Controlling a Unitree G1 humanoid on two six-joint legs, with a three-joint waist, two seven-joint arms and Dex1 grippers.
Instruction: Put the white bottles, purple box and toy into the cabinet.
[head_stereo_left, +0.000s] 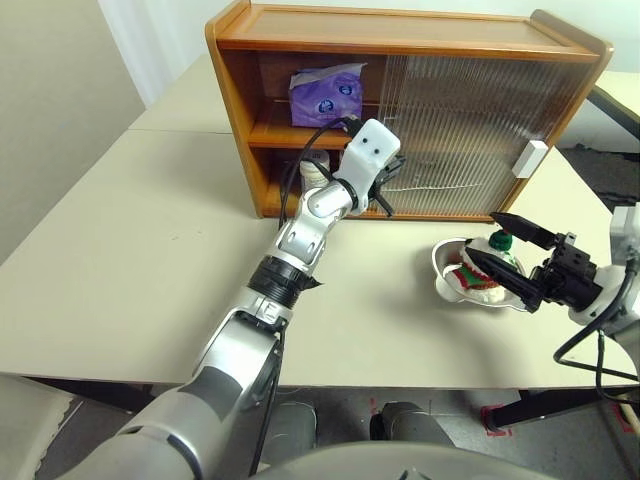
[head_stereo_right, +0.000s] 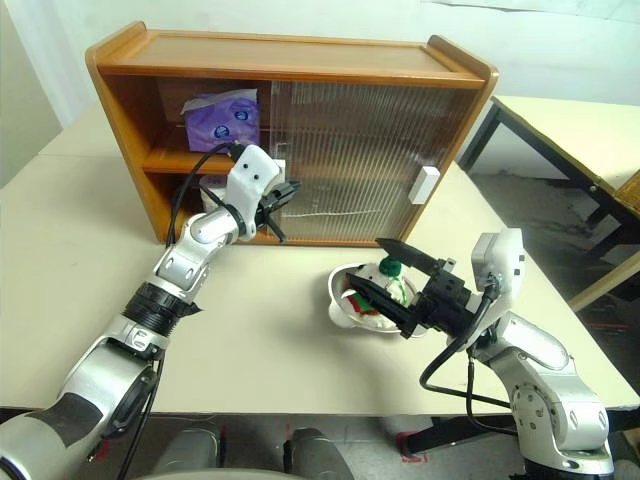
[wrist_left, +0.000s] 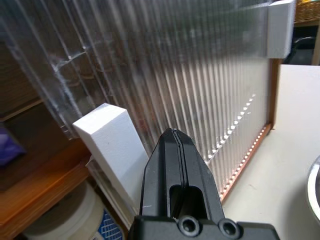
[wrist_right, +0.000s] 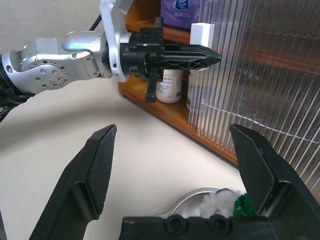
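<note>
Nearest you, on the right, your right gripper (head_stereo_right: 392, 275) hangs just above the cream table (head_stereo_left: 150, 270) with its two black fingers spread wide and nothing between them. Its fingertips sit right at the rim of a shiny metal bowl (head_stereo_right: 345, 305). The toy (head_stereo_right: 390, 285), a white plush bear with a green hat, lies in that bowl; whether the fingers touch the bowl or the toy, you cannot tell.

Further out, your left gripper (wrist_right: 212, 56) is clenched, the two fingers pressed flat together and holding nothing. Its tip points at the front of the cabinet (head_stereo_left: 400, 35), just beside the white rectangular handle (wrist_left: 112, 145) on the edge of the ribbed sliding door (wrist_left: 200, 75); contact with the handle cannot be made out.

Beyond that, the cabinet's left part stands open. On its bottom board, right behind that handle, stand the two white bottles (wrist_right: 168, 86), close together; the one nearer the door (wrist_right: 192, 92) is partly hidden by the ribbed panel. On the inner shelf above them sits the purple box (head_stereo_left: 325, 97), white tissue showing at its top. A second white handle (head_stereo_left: 531, 158) sits at the far right end of the doors.
</note>
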